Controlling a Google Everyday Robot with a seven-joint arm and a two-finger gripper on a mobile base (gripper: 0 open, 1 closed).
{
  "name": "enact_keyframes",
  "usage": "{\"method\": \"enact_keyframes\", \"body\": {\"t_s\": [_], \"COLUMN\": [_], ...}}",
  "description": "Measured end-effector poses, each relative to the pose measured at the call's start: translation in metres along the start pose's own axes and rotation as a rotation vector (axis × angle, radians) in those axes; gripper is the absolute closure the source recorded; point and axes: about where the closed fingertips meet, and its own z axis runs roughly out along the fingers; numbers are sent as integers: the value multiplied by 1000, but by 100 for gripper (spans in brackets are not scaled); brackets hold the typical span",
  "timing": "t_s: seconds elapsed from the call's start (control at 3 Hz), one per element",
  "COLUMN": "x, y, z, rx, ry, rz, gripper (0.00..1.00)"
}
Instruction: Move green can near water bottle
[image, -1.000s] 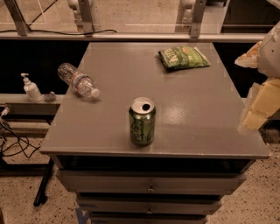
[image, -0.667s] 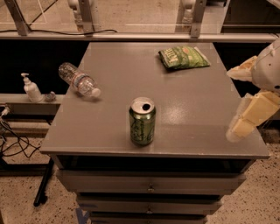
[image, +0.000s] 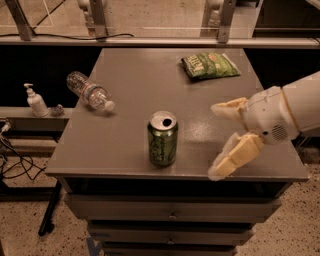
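Observation:
The green can (image: 162, 138) stands upright near the front middle of the grey table (image: 135, 80), silver top and tab opening facing up. The water bottle (image: 89, 91) lies on its side at the table's left edge, white cap pointing toward the front right. My gripper (image: 216, 141) comes in from the right at the can's height, about a hand's width to the right of the can. Its two pale fingers (image: 231, 157) are spread apart and hold nothing.
A flat green chip bag (image: 210, 65) lies at the back right of the table. A white pump dispenser bottle (image: 35, 101) stands on a lower shelf to the left. Metal rail posts run behind the table. Drawers sit below the table's front edge.
My gripper has moved left from the table's right edge toward the can, fingers still spread. The can and bottle have not moved.

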Motion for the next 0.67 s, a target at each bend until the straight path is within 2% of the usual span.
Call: {"method": "enact_keyframes", "body": {"t_s": [0.33,0.67], "x": [-29,-54], "y": [9,8], "z": [42,71], "rx": [-71,-107], "ry": [-202,-364], "rz": [-3,-4], "gripper": [0,18]}}
